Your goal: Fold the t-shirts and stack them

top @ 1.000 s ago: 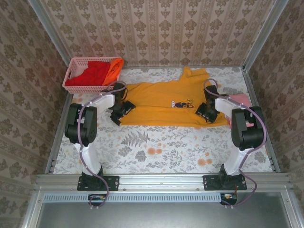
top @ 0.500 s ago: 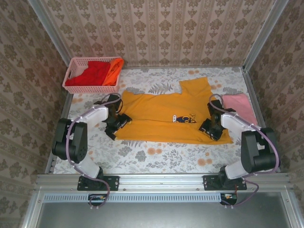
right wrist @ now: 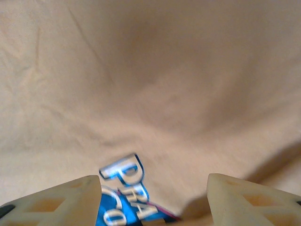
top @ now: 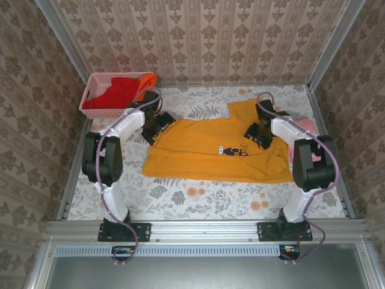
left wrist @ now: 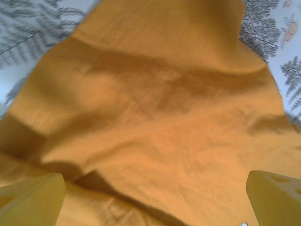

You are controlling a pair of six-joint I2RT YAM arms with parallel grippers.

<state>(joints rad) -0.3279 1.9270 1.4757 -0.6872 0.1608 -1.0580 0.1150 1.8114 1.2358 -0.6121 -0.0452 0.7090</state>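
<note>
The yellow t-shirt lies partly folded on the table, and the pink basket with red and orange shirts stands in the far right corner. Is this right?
No: the pink basket stands in the far left corner, as the top external view shows. The yellow t-shirt does lie partly folded on the table.

Top camera high, looking down; wrist cameras close above yellow shirt [top: 204, 153], shared.

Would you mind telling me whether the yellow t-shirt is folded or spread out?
Partly folded: the yellow t-shirt lies on the table with its near side folded over, logo showing, one sleeve out.
</note>
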